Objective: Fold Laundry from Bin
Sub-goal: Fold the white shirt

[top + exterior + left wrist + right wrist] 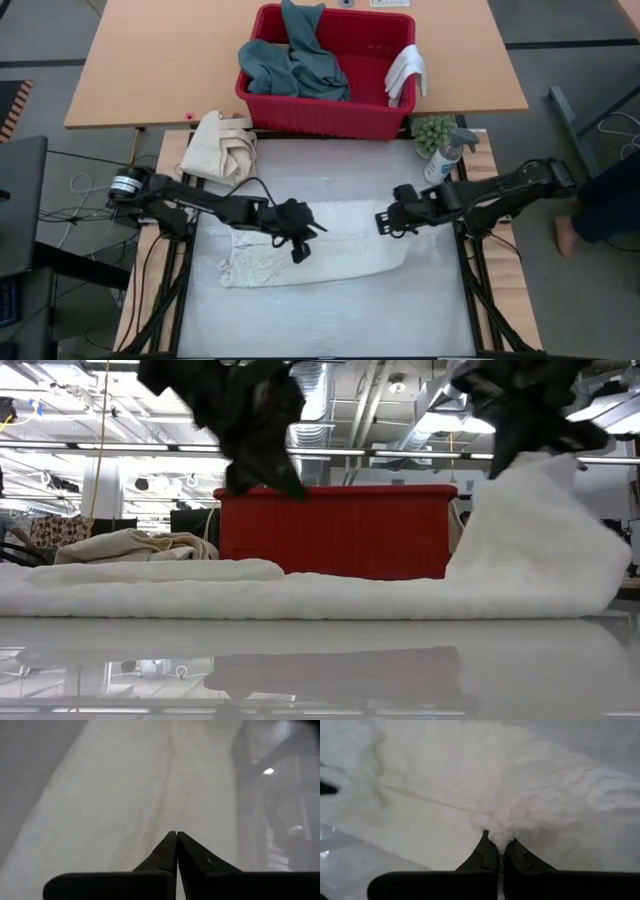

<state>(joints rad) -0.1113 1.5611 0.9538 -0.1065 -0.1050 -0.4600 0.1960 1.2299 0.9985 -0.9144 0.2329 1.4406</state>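
A white textured towel (330,250) lies spread across the middle of the table. Its right end rises in a slope (540,540) to my right gripper (499,845), which is shut on it. My left gripper (176,837) hangs shut and empty above the towel's left half (298,240), clear of the cloth (295,490). The red bin (330,110) stands at the table's far edge. In it lies a teal-green garment (295,65), and a small white cloth (405,72) hangs over its right rim. My right gripper pinches a small bunched tuft of the towel at its right end (500,831) between its two fingers. The fingers slant down from the table's right side. That end is lifted off the table while the rest of the towel (250,595) lies flat.
A cream canvas bundle with loop handles (225,145) lies at the table's far left corner. A spray bottle (445,155) and a small green plant (432,130) stand at the far right corner, beside the bin. A person's foot (565,235) shows beyond the right edge.
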